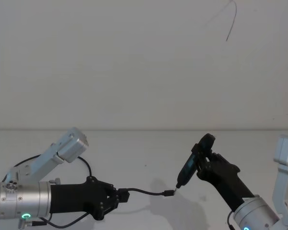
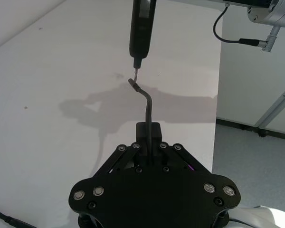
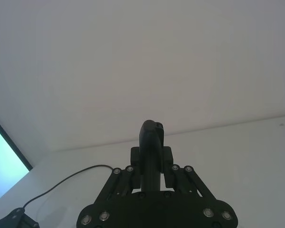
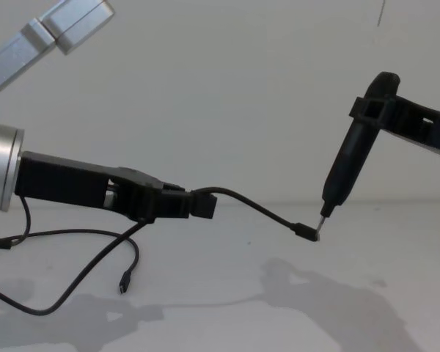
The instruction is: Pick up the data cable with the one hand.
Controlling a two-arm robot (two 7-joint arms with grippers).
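Left gripper (image 1: 116, 197) was clamped on the data cable (image 4: 253, 205) by its cord, a short way behind the plug, held above the table (image 1: 149, 143). The cable's short free end ran rightward from the jaws, arching then dipping to a small plug. Right gripper (image 1: 204, 154) gripped a pen-shaped tool (image 4: 346, 169), tip touching or just beside that plug. Cable looked thin, black and limp, its tail drooping to the table on the near left.

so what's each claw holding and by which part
The left claw holds the data cable by its cord, a short way behind the plug; its free end sticks out. The right claw grips a black pen-shaped tool by its upper body.
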